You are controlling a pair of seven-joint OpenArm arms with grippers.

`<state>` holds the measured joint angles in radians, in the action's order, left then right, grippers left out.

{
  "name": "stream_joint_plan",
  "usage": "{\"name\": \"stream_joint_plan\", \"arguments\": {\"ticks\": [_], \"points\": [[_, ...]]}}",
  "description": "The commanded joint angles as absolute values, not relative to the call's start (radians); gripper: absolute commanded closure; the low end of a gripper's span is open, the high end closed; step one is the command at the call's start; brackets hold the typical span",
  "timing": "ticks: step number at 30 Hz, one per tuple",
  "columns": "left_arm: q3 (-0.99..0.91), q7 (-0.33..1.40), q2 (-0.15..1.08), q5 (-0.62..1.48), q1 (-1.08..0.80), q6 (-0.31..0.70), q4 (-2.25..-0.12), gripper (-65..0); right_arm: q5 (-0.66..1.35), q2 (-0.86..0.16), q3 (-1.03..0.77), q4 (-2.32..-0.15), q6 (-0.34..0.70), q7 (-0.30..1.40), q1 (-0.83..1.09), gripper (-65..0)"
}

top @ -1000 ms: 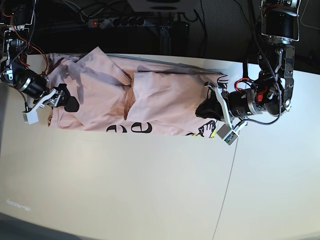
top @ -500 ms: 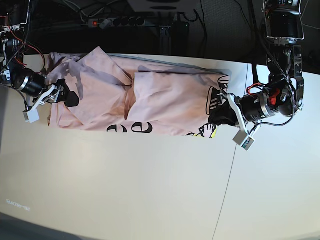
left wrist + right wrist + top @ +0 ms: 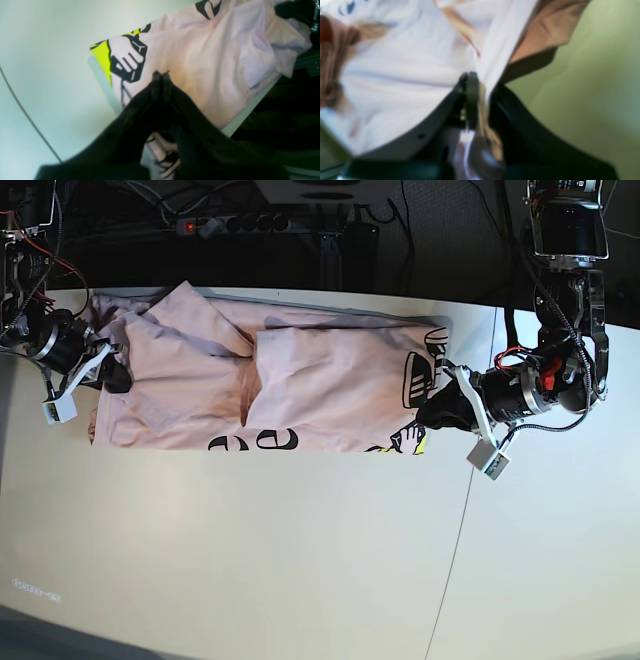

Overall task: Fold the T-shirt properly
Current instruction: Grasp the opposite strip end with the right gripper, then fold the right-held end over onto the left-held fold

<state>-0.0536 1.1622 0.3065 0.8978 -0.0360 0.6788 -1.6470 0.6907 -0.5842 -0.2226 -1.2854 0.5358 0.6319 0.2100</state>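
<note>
a: pictured: t-shirt (image 3: pixel 300 390) stretched sideways across the far half of the worktop (image 3: pixel 300 560), already doubled into a long band, lettering peeking out along the near edge.

b: held at both ends?

a: no, only at one. left gripper (image 3: pixel 432 412) at the end with the yellow-black graphic (image 3: pixel 117 60), fingers (image 3: pixel 160 82) pressed fully together; empty, above the cloth there. right gripper (image 3: pixel 112 372) at the opposite end, fingers (image 3: pixel 470 95) closed on a fold of pink cloth, seen clearly from its own camera.

b: why gripped that way?

a: probably to drag the band sideways with the right gripper, ready for carrying one end over to the other.

b: anything in the way?

a: near half of the worktop bare. far edge (image 3: pixel 250 110) close behind the shirt, so some cloth likely to slip off the back if dragged that way. power strip (image 3: pixel 235 224) and cables (image 3: pixel 420 210) beyond the edge, well apart. rumpled flaps in the middle (image 3: pixel 270 360) likely to spoil a neat fold unless smoothed.
</note>
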Motion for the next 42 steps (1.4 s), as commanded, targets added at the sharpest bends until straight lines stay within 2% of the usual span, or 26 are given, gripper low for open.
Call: {"name": "stream_joint_plan", "arguments": {"ticks": [1, 7, 13, 20, 24, 34, 42], "points": [[-0.061, 1.151, 0.334, 0.934, -0.020, 0.698, -1.664, 0.0, 0.566, -0.603, -0.228, -1.277, 0.588, 0.686, 0.217, 0.0], [-0.061, 1.157, 0.411, 0.955, -0.020, 0.698, -1.664, 0.0, 0.541, -0.604, -0.289, -1.277, 0.580, 0.681, 0.216, 0.0], [-0.061, 1.172, 0.416, 0.971, -0.047, 0.698, -1.664, 0.0, 0.543, -0.604, -0.418, -1.277, 0.580, 0.685, 0.213, 0.0], [-0.061, 1.159, 0.415, 0.970, -0.119, 0.698, -1.664, 0.0, 0.697, -0.641, -0.459, -1.299, 0.581, 0.746, 0.214, 0.0], [-0.060, 1.139, 0.412, 0.968, -0.144, 0.698, -1.663, 0.0, 0.709, -0.653, -0.487, -1.381, 0.581, 0.766, 0.214, 0.0], [-0.060, 1.119, 0.310, 0.952, -0.150, 0.698, -1.663, 0.0, 0.870, -0.653, -0.532, -1.640, 0.581, 0.834, 0.211, 0.0], [-0.018, 1.070, 0.204, 0.855, -0.150, 0.698, -1.661, 0.0, 0.875, -0.632, -0.530, -1.781, 0.581, 0.833, 0.210, 0.0]]}}
